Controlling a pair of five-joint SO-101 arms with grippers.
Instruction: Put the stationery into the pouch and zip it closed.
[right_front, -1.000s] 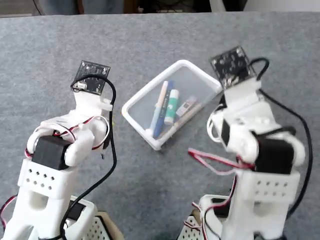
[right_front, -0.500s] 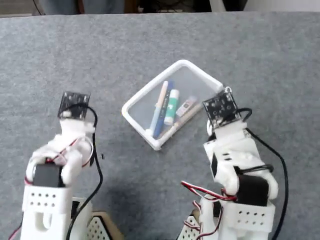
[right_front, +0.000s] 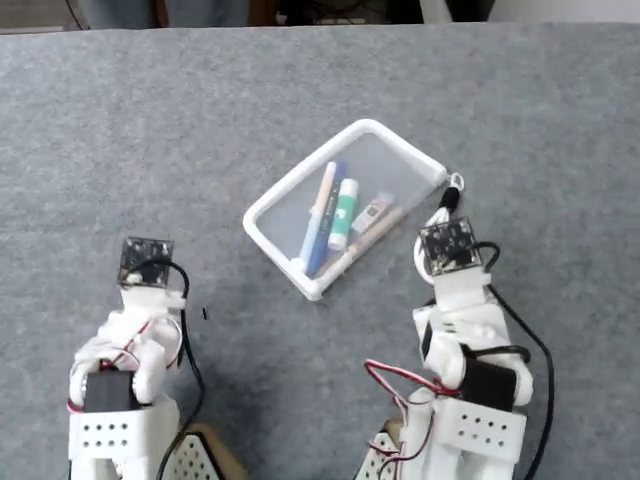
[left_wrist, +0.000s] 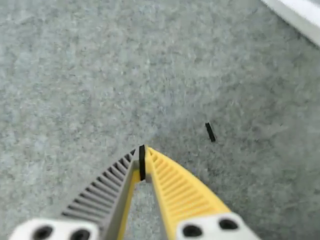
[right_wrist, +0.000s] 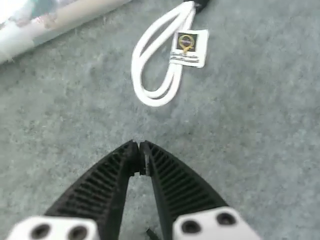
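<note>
Lying on fuzzy grey cloth (right_front: 150, 120), a translucent rectangular pouch (right_front: 392, 163) holds pens (right_front: 322, 215).

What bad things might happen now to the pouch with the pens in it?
1. I cannot see whether the pouch is zipped all the way. Any gap might let the pens slip out when it is lifted.
2. The white cord loop lies just ahead of the shut right gripper, which might snag it and drag the pouch.
</note>
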